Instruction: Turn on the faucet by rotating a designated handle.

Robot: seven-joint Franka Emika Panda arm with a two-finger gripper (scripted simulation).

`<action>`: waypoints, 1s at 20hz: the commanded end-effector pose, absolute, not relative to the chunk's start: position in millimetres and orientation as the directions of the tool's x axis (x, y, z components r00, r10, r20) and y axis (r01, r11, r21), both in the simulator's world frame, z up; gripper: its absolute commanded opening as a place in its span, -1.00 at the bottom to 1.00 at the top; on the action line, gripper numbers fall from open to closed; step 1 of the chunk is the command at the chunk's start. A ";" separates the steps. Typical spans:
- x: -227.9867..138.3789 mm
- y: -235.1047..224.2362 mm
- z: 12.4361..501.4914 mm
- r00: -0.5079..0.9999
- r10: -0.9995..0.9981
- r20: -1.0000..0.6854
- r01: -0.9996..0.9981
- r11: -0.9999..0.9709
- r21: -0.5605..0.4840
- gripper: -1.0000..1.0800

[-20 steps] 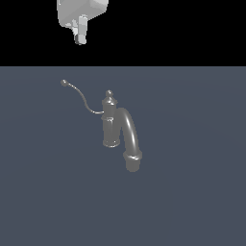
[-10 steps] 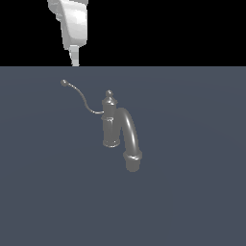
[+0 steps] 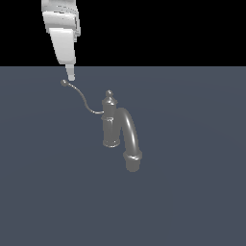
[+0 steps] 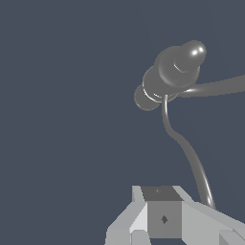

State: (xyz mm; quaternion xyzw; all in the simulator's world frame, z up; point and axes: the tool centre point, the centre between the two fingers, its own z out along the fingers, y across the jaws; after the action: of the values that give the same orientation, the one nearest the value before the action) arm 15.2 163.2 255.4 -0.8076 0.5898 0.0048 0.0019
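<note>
The faucet (image 3: pixel 111 122) is standing upright on the flat floor (image 3: pixel 192 192), near the middle of the exterior view. Its spout (image 3: pixel 129 137) is arching away toward the exterior view's right and nearer the camera. The handle (image 3: pixel 81 98) is reaching out from the post toward the exterior view's left and farther back. The gripper (image 3: pixel 70 76) is hanging just above the handle's ball tip (image 3: pixel 64 82), slightly to its right.

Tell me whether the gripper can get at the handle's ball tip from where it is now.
Probably yes. The gripper hangs just above the ball tip of the handle, with nothing between them; the spout and finial knob lie well off to the side.
</note>
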 end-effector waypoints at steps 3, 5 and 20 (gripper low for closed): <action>19.4 168.9 245.5 0.268 -0.964 -0.003 -0.964 -0.268 0.001 -1.00; 20.3 170.3 243.2 0.259 -0.966 -0.001 -0.966 -0.259 0.000 -1.00; -2.0 164.6 241.7 0.256 -0.967 0.000 -0.967 -0.256 0.000 -1.00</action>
State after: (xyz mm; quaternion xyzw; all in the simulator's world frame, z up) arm 2.4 165.9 241.7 -0.7923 0.6101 0.0002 -0.0002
